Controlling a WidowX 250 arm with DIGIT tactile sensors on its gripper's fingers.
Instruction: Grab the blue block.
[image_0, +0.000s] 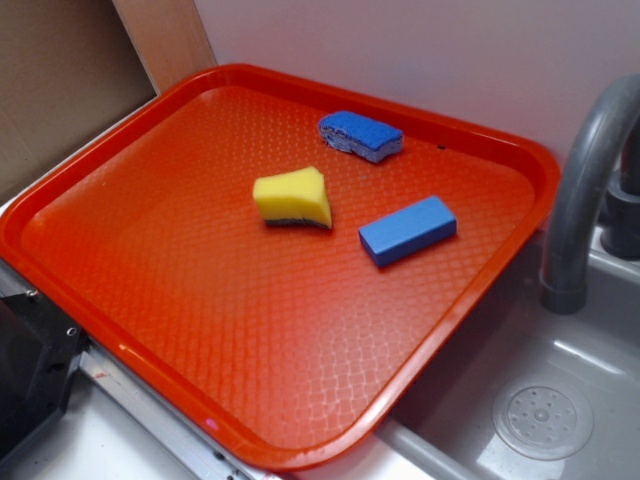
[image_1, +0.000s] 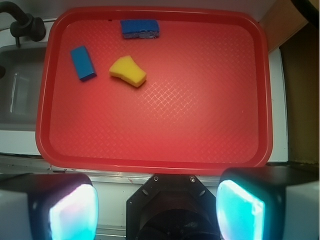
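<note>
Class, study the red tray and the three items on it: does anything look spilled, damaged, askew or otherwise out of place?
Nothing stands out. The blue block, yellow sponge and blue sponge lie flat and apart on the red tray, at differing angles. No spill or damage is visible. The gripper is open, well clear of them.

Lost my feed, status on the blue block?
Gripper open, empty, off the tray's near edge. Blue block untouched on tray. Yellow sponge beside it, not touching.

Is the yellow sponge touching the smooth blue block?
No, the wedge-shaped yellow sponge and the smooth rectangular blue block lie apart, with bare orange plastic tray between them.
</note>
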